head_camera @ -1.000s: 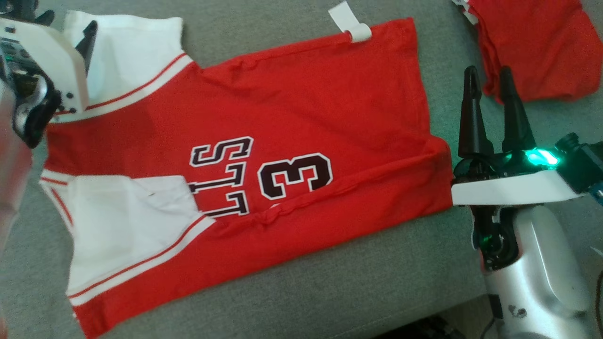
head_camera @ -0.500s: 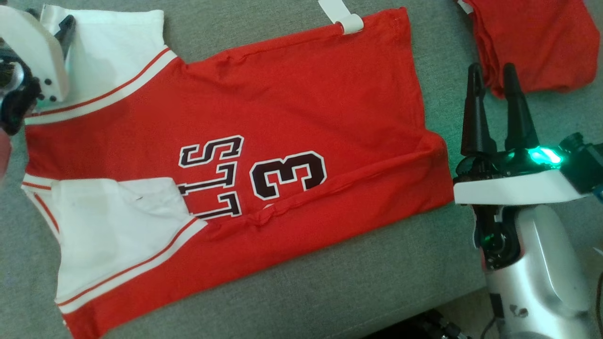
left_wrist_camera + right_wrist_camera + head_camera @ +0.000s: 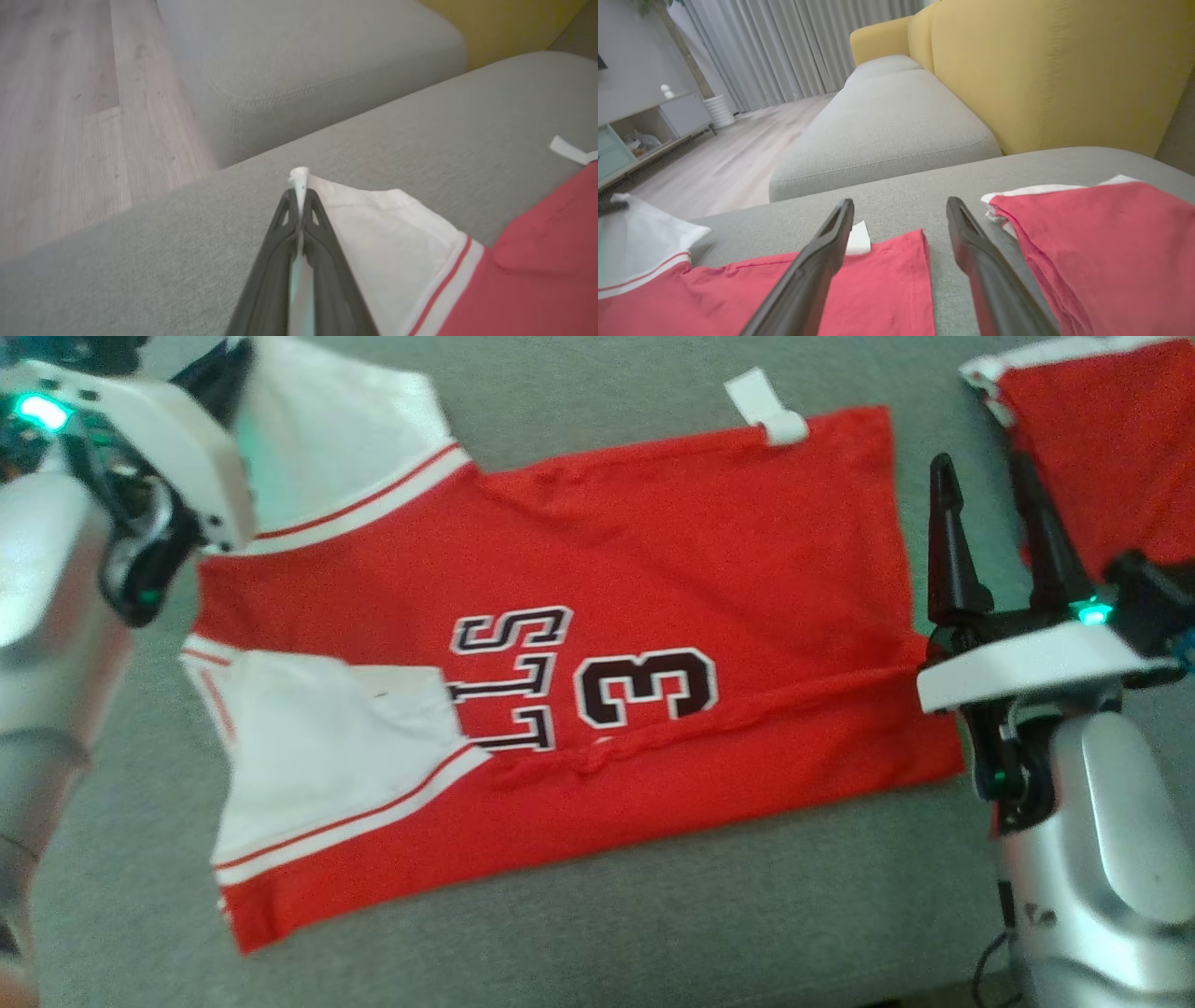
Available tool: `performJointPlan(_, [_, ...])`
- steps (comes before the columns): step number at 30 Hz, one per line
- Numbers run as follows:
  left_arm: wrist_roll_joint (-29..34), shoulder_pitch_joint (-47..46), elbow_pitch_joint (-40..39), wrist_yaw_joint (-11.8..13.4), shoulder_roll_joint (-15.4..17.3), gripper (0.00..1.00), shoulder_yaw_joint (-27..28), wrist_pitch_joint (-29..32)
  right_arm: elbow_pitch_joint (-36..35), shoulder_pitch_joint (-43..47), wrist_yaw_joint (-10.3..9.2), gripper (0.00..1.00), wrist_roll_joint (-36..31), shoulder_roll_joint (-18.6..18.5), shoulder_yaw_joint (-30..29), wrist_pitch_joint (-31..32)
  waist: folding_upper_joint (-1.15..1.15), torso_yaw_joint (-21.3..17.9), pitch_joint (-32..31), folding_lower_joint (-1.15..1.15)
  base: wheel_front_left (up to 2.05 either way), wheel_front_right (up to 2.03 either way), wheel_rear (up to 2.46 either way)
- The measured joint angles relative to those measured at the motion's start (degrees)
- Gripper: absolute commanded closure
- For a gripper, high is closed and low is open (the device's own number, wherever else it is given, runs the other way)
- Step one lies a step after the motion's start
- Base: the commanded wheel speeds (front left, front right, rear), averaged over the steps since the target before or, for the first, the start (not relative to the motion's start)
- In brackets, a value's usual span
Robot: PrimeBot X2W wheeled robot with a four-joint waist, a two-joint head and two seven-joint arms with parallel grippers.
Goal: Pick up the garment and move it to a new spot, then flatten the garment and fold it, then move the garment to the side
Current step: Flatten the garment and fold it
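Observation:
The garment (image 3: 579, 616) is a red jersey with white sleeves and a dark "3", lying partly folded on the grey sofa cushion (image 3: 653, 915). In the left wrist view my left gripper (image 3: 299, 196) is shut on the tip of the far white sleeve (image 3: 392, 233), a bit of white cloth sticking up between the fingertips. In the head view that gripper (image 3: 219, 369) sits at the top left over the same sleeve. My right gripper (image 3: 985, 476) stands open just off the jersey's hem, above the cushion. Seen from the right wrist, its fingers (image 3: 822, 261) straddle the hem's far corner (image 3: 896, 280).
A second red garment (image 3: 1102, 439) lies folded at the far right of the cushion, close to my right gripper. A white tag (image 3: 761, 406) pokes out at the jersey's far edge. Beyond are another grey cushion (image 3: 887, 126), a yellow backrest (image 3: 1041, 70) and wooden floor (image 3: 70, 116).
My left gripper has closed on the far white sleeve. The head camera has shifted, so the whole scene sits further right. The right gripper stays open by the hem.

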Motion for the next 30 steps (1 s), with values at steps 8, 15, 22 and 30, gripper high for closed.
performJointPlan(8, [1.8, 5.4, -9.4, 0.5, -1.5, 1.00, -2.2, -12.2, 7.9, -5.4, 0.00, 0.00, -7.5, -3.4, -1.0, 12.3, 0.00, 7.7, -3.4, 0.00, 0.00, 0.00, 0.00])
performJointPlan(15, [3.6, 11.5, -19.1, 3.9, -1.7, 1.00, -4.5, -14.3, 18.1, -9.9, 0.01, 0.00, -10.0, -10.7, -3.5, 19.8, 0.00, 14.2, -4.8, 0.00, 0.00, 0.00, 0.00])
performJointPlan(22, [3.6, 14.4, -26.2, 6.1, -1.8, 1.00, -6.1, -13.4, 28.4, -14.6, 0.01, 0.00, -12.5, -13.4, -5.2, 21.8, 0.00, 17.8, -4.5, 0.00, 0.00, 0.00, 0.00])
performJointPlan(30, [3.6, 14.8, -29.8, 7.2, -1.2, 1.00, -6.5, -12.2, 37.3, -19.7, 0.01, 0.00, -15.5, -14.6, -5.8, 22.0, 0.00, 18.0, -3.9, 0.00, 0.00, 0.00, 0.00])
